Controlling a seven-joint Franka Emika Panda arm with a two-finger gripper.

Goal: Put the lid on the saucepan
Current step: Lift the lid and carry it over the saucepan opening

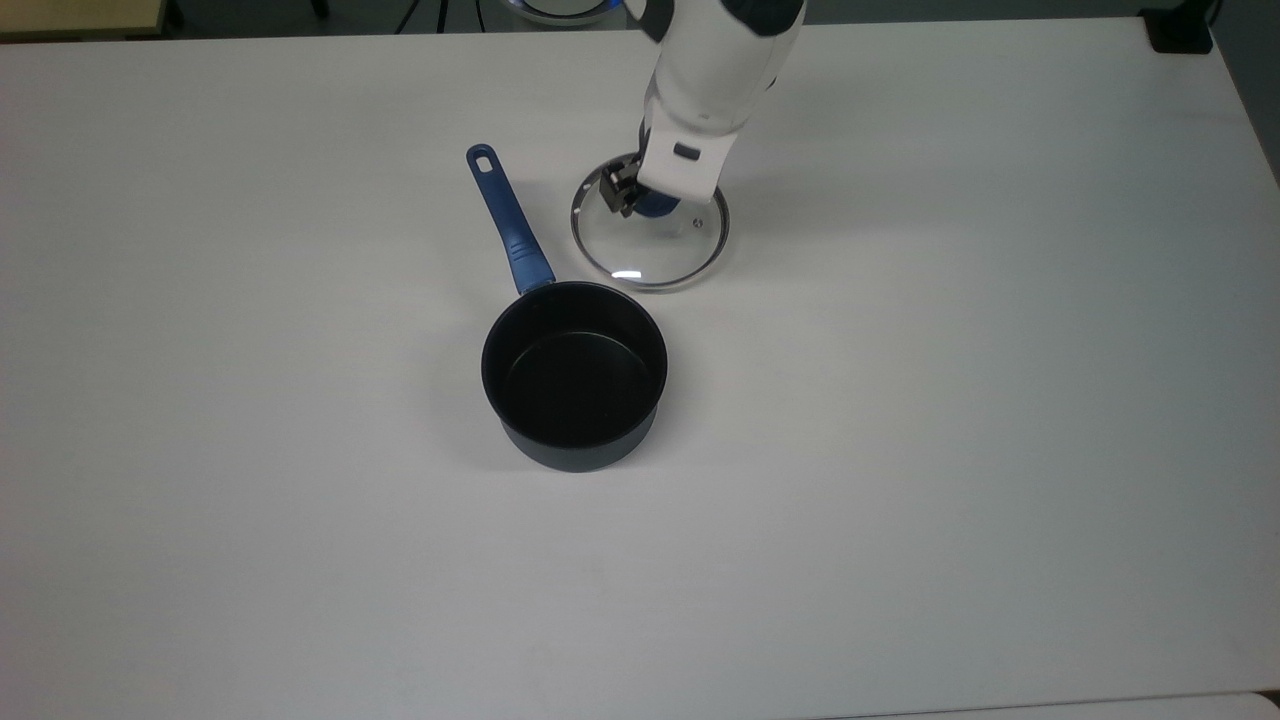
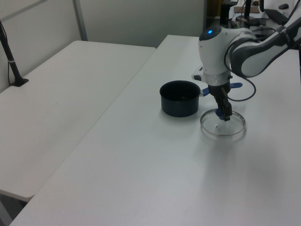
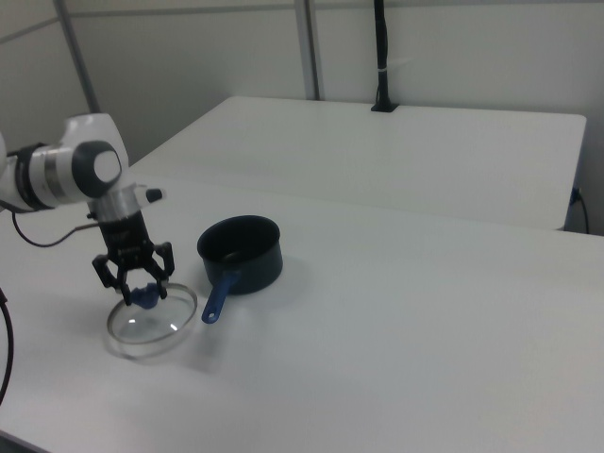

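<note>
1. The pincer (image 3: pixel 134 280) hangs straight down from the white robot arm, its two fingers pinching the blue knob (image 1: pixel 655 205) at the centre of the lid (image 1: pixel 650 235).
2. The lid, a clear glass disc with a steel rim, lies directly beneath the pincer. In the right view it seems slightly tilted and just off the white counter (image 1: pixel 900 450), though I cannot be sure it is fully clear.
3. The saucepan (image 1: pixel 574 373) stands open and upright on the counter, just beside the lid, toward the bottom of the top view from the pincer. Its long blue handle (image 1: pixel 508 220) runs alongside the lid, on the top view's left of the pincer.
4. The step in hand appears to be lifting the lid. To do it well, the grip on the knob should be firm and centred, so the disc hangs level rather than swinging.
5. The lid needs to rise above the pan's rim before any sideways travel; otherwise its steel edge may strike the rim or handle and shove the pan.
6. The knob should then sit over the pan's centre and come down slowly, with the fingers parting only once the rim is seated all round.
</note>
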